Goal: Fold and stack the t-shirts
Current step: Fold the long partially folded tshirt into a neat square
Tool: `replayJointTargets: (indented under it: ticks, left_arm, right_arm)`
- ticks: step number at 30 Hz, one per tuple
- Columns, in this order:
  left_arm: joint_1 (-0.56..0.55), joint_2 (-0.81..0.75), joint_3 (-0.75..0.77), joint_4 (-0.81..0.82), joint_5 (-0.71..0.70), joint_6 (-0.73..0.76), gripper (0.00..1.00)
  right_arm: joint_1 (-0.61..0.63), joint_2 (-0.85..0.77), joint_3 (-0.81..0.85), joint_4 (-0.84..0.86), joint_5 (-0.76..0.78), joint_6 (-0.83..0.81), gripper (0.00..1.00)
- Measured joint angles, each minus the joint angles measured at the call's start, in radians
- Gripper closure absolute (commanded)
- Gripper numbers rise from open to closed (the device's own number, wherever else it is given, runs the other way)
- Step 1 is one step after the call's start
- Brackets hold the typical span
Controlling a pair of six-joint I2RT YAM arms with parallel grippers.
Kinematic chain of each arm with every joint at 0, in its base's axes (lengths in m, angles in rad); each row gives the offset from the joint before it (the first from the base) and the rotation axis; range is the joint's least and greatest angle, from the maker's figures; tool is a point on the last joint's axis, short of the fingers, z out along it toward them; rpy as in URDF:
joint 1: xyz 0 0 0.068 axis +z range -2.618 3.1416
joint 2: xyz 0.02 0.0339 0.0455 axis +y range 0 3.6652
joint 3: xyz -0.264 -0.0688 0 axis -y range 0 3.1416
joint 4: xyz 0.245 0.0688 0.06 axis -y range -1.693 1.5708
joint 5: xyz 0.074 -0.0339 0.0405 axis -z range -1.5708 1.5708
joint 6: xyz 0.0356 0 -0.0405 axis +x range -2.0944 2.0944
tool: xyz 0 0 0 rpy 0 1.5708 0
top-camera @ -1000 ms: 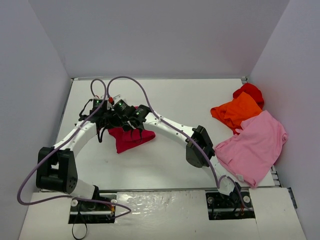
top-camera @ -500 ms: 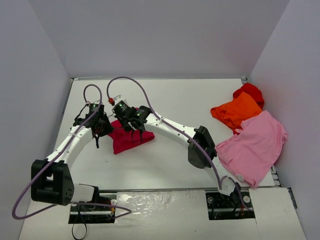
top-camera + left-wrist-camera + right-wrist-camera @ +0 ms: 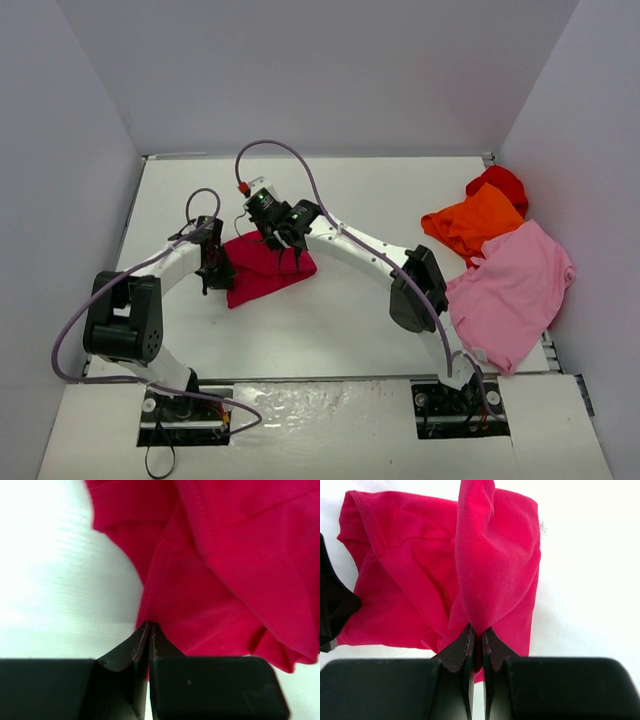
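The crimson t-shirt (image 3: 258,275) lies rumpled and partly folded on the white table (image 3: 350,190), toward 9 o'clock from the table's centre. The left gripper (image 3: 213,272) is closed on the hem at the shirt's 9 o'clock edge. The right gripper (image 3: 290,252), at the shirt's 1 o'clock, pinches a raised fold tight.

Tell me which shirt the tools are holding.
The crimson shirt: the left tool and right tool pinch it. The orange, pink and red shirts lie apart at the right.
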Motion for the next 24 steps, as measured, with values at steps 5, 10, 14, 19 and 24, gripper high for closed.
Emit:
replayJointTargets:
  ticks: [5,10,14,19,24]
  left_arm:
    - [0.000,-0.026,0.000,-0.049,-0.082,-0.003,1.00]
    - [0.000,-0.121,0.000,-0.078,-0.161,-0.016,1.00]
    - [0.001,-0.101,0.000,-0.077,-0.182,-0.023,1.00]
    - [0.001,0.013,0.000,-0.052,-0.182,-0.027,1.00]
    - [0.001,0.024,0.005,-0.018,-0.178,-0.027,1.00]
  right_arm:
    - [0.000,0.000,-0.006,0.000,0.000,-0.006,1.00]
    - [0.000,0.000,-0.006,0.000,0.000,-0.009,1.00]
    - [0.000,0.000,-0.006,0.000,-0.002,-0.009,1.00]
    - [0.000,0.000,-0.006,0.000,-0.006,-0.008,1.00]
    - [0.000,0.000,-0.005,0.000,-0.023,-0.004,1.00]
